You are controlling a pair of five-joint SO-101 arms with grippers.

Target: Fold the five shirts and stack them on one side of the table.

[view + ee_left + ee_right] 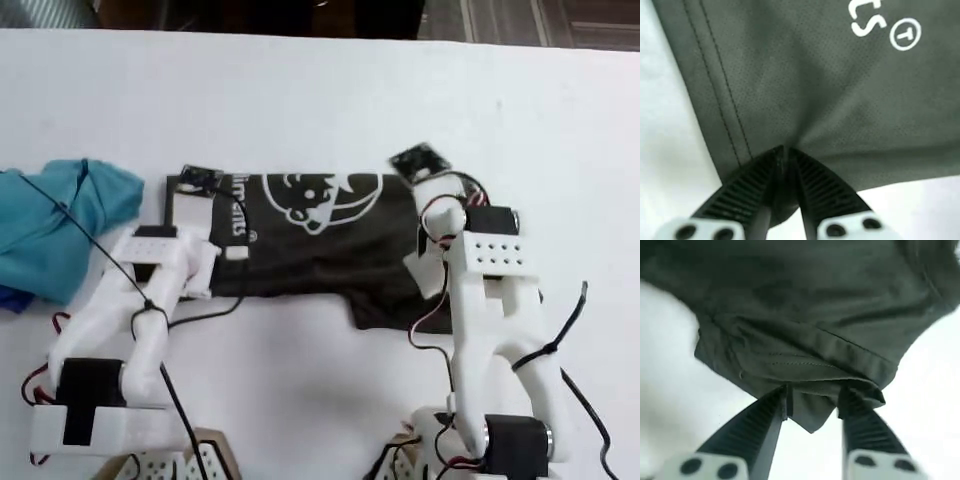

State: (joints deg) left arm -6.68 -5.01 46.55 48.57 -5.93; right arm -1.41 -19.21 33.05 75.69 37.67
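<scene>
- Pinching the black shirt (840, 90) w/ my left claw (784, 154) at a hem corner; shirt's flat on the table (320, 90).
- Right claw (812, 396) gaping, straddling the bunched near corner.
- Thin n floppy imo, grab corners.

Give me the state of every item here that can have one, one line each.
black shirt: spread flat on the table, print up, one near corner bunched.
teal shirt: crumpled in a heap, not folded.
left gripper: shut, pinching the black shirt's edge.
right gripper: open, with the black shirt's bunched corner between its fingers.
</scene>
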